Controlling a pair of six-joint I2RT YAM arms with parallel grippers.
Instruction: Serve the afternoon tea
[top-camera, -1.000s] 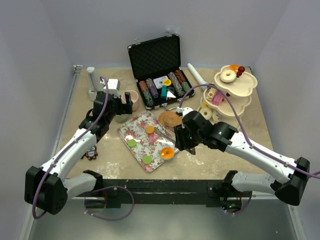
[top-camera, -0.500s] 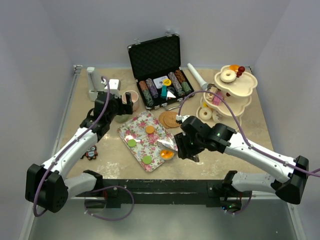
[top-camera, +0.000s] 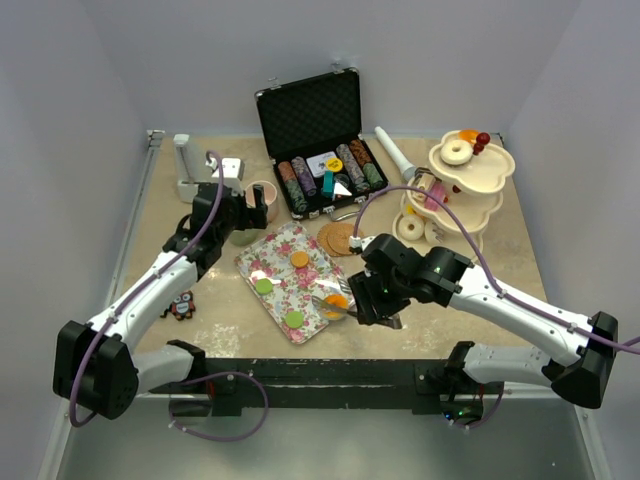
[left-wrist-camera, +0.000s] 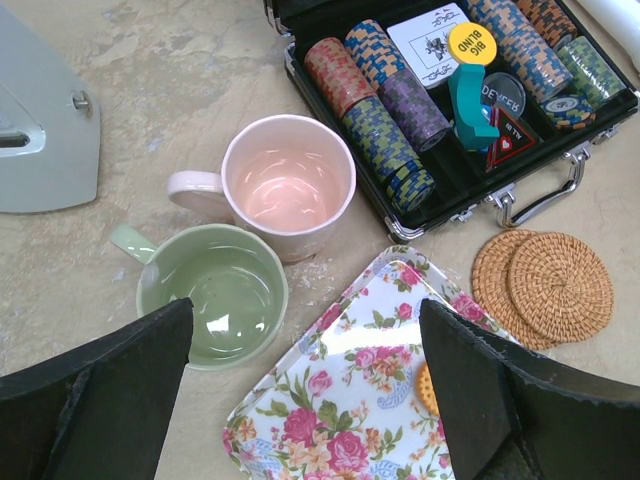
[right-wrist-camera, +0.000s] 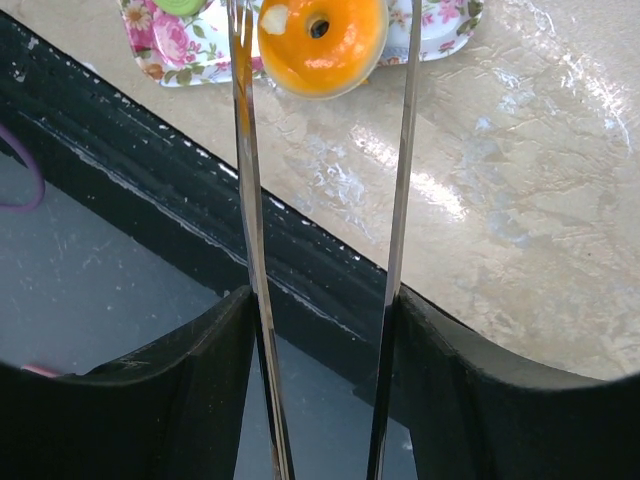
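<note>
We see the right pincer clamped on a pair of thin metal tongs, one blade pressed against each finger. The blades run forward to the near corner of the floral tray, and the orange donut lies between their tips. One blade stands right against the donut's edge; the other is a little clear of it. The donut rests on the tray's edge, partly over the worktop.

The left pincer hangs with its fingers spread wide and holds nothing. Below it, near its left finger, we find the green cup standing upright. The pink cup stands just beyond that, and the two appear to touch. Both cups are beside the tray's far left edge.

The cream three-tier stand stands at the far right of the worktop, well apart from both pincers. It carries a pale donut on its top tier and more sweets below. Three other round sweets, two green and one orange, lie on the tray.
</note>
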